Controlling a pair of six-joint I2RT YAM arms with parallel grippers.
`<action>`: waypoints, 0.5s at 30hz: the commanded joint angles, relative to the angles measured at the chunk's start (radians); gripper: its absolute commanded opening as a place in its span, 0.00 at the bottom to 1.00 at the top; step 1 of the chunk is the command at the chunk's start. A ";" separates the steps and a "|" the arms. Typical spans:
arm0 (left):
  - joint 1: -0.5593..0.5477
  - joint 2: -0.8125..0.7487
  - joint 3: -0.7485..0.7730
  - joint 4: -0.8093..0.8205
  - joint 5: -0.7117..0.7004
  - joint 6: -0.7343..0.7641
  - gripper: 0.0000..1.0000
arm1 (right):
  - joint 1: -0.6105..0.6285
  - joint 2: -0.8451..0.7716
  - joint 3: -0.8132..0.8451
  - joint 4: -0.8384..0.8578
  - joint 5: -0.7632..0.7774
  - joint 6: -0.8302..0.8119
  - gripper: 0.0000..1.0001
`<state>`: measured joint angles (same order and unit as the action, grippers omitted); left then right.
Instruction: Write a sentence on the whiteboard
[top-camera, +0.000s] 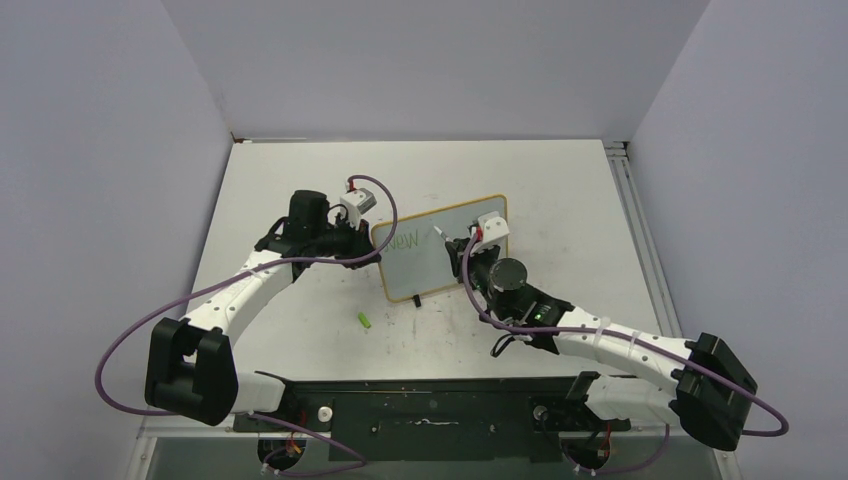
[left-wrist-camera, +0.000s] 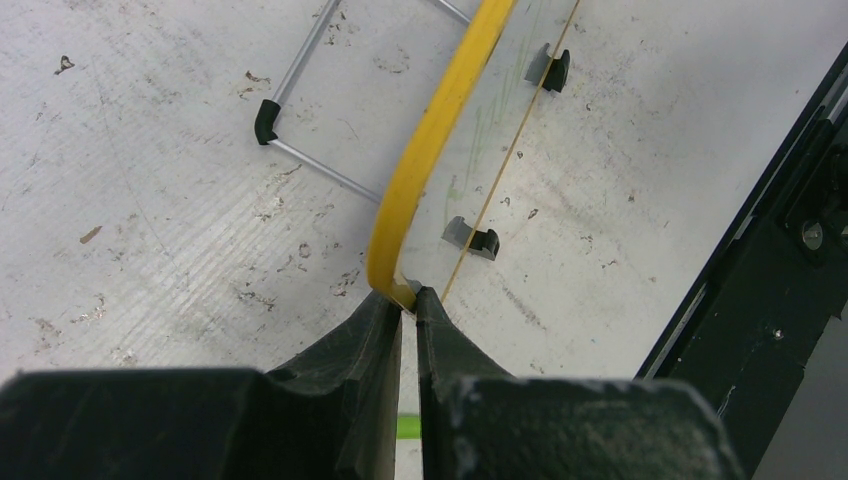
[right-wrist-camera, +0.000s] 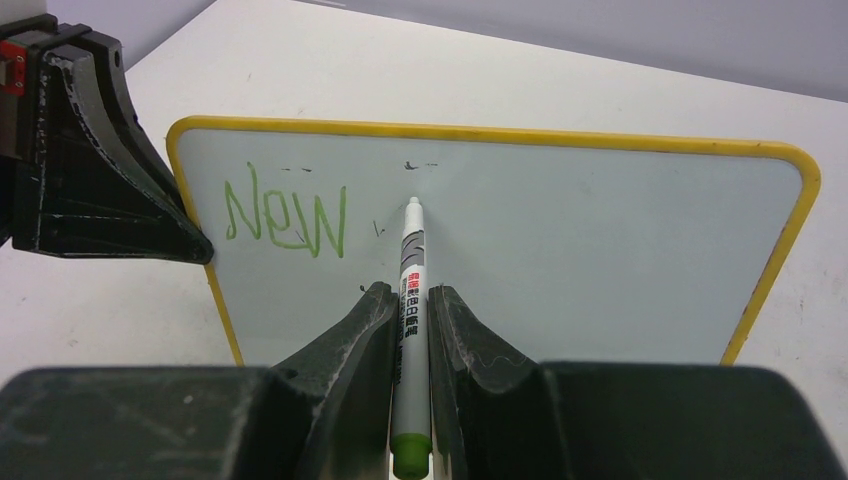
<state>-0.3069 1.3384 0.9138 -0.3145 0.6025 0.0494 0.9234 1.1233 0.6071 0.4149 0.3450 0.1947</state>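
left gripper (left-wrist-camera: 408, 298) clamps whiteboard (right-wrist-camera: 600, 250) edge | right gripper (right-wrist-camera: 410, 295) grips marker (right-wrist-camera: 411, 255), tip contact unclear | sentence (right-wrist-camera: 285, 215): only "New"

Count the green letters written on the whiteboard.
3. All upper left on the small rectangular yellow-framed whiteboard: N nearest its left edge, e next, W nearest the white marker pen's tip. The right tool hides the board's lower middle; more could sit there.

The left arm (top-camera: 250, 285) and right arm (top-camera: 615, 345) have white shells, black joints and bulky black shoulder blocks (top-camera: 190, 375). A purple cable (top-camera: 392, 212) runs along each to a red-trimmed white box (top-camera: 352, 205) behind the left pincer (left-wrist-camera: 408, 310) and right pincer (right-wrist-camera: 408, 300), both scuffed matte-black wedges.
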 joint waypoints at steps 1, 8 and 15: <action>-0.009 0.011 0.032 -0.015 0.009 0.015 0.00 | -0.001 0.015 0.010 0.063 0.017 0.002 0.05; -0.009 0.014 0.034 -0.015 0.013 0.016 0.00 | -0.001 0.036 0.013 0.081 0.036 -0.003 0.05; -0.009 0.012 0.033 -0.015 0.014 0.016 0.00 | -0.002 0.061 0.019 0.084 0.044 -0.008 0.05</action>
<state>-0.3069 1.3403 0.9146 -0.3134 0.5991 0.0544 0.9237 1.1667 0.6075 0.4538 0.3622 0.1940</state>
